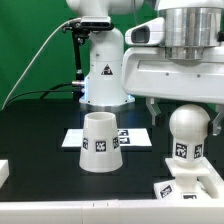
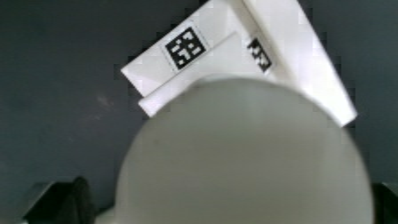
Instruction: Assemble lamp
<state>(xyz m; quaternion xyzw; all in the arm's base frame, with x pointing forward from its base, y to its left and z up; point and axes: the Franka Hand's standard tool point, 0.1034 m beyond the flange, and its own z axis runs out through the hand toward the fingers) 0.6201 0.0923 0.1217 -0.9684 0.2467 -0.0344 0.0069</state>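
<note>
thing: matte white ball-headed plastic bulb [image 1: 187,128], apparently seated on squarish white tagged base block [image 1: 192,186], exterior view's right | axis: vertical, ball up | gripper [image 1: 182,108]: straight above, fingers spread either side, right one touching the ball | white truncated-cone shade [image 1: 100,142]: apart, toward exterior view's left

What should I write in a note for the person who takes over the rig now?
Gripper: open, jaws on either side of the bulb head.
Done: bulb stands upright on the base, at the exterior view's right; I cannot tell if it is fully seated.
Shade: loose on the table, in front of the marker board.
Left: check the bulb, then fit the shade.
</note>
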